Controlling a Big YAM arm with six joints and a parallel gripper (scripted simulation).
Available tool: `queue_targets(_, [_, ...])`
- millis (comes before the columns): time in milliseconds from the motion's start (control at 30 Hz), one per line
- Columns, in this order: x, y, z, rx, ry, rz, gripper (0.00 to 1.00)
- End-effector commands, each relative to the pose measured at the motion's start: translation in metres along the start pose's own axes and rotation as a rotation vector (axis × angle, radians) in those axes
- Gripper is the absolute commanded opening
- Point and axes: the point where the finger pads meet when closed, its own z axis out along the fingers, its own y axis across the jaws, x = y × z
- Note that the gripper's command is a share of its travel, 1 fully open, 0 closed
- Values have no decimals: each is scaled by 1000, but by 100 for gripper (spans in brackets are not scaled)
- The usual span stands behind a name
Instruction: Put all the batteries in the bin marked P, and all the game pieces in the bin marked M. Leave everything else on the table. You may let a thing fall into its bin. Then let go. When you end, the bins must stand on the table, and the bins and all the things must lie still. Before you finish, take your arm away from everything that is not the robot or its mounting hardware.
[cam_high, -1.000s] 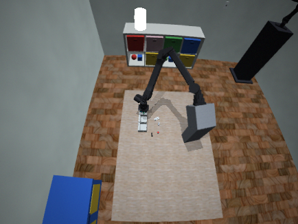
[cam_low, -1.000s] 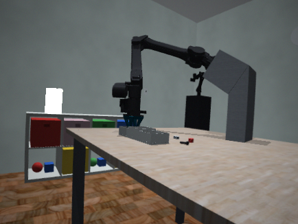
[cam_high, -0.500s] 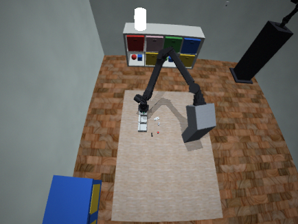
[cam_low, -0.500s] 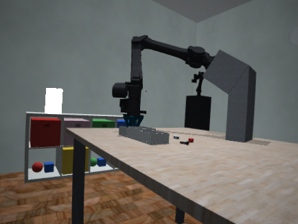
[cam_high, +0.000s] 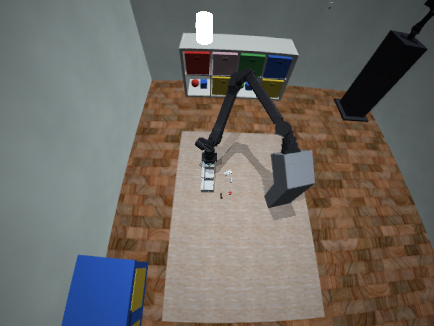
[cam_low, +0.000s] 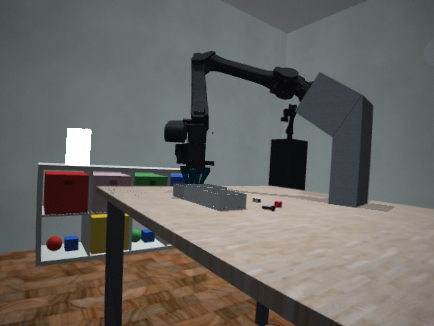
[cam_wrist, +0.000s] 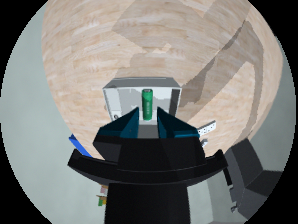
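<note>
You see a pale, matt wood-look surface (cam_high: 240, 260) (cam_low: 320, 245) (cam_wrist: 80, 55) above glossier brown wood flooring (cam_high: 345, 200) (cam_low: 165, 285); the blue fingers (cam_low: 195, 176) look like smooth plastic.

Any shift of the gripper (cam_high: 209, 164) (cam_low: 195, 183) (cam_wrist: 148, 108), toward 11 o'clock on the table (cam_high: 240, 260) (cam_low: 300, 250) (cam_wrist: 90, 40) from above, is too small to tell; no other change shows, except in the pose of the small arm on the black pedestal.
</note>
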Motion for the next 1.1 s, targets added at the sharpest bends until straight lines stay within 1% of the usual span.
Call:
queue_targets(0, [12,7,-12,-27,2,-9,27])
queue_targets(167, [11,8,-12,-28,0,-6,27])
queue_targets(200, [2,4,-6,-13,-2,-2,27])
queue_targets(433, [2,4,-6,-13,-2,-2,27])
queue_targets(467, [5,9,-17,-30,-2,1,27])
queue_targets(500, [3,9,-20,-27,-1,-1,27])
queue_targets(1067, [3,9,-40,-26,0,-2,27])
